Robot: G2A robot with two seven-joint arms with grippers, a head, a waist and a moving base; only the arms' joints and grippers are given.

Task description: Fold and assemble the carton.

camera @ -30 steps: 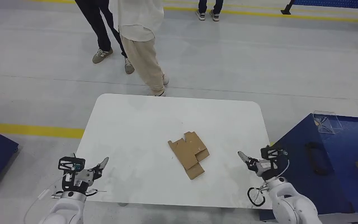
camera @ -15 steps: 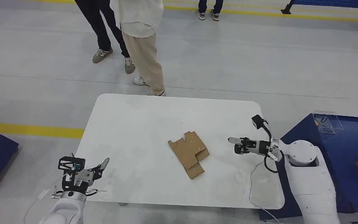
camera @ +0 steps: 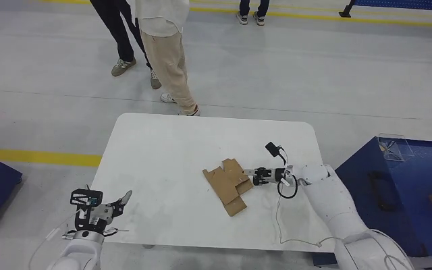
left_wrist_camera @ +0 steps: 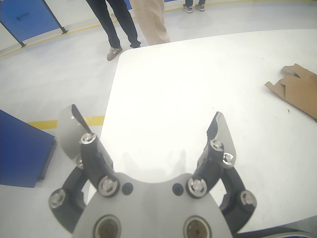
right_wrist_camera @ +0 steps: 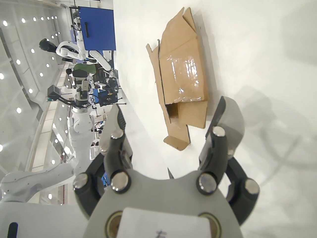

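In the top view the carton (camera: 228,183) lies collapsed flat near the middle of the white tabletop (camera: 162,155), a brown cardboard sheet with stepped flaps at both ends. The right gripper (camera: 248,173) sits low at the carton's edge on the right arm's side; whether it touches cannot be told. The left gripper (camera: 120,202) hovers at the near left corner, well apart from the carton. In the left wrist view the left gripper (left_wrist_camera: 145,111) has its fingers spread wide over bare tabletop (left_wrist_camera: 173,75), with the carton (left_wrist_camera: 297,90) far off at the side. In the right wrist view the right gripper (right_wrist_camera: 169,104) has its fingers spread, pinching nothing. The carton (right_wrist_camera: 183,70) is just ahead on the tabletop (right_wrist_camera: 247,25). It shows glossy clear tape across its main panel, a small gaping slot at the near end and a loose flap reaching between the fingers.
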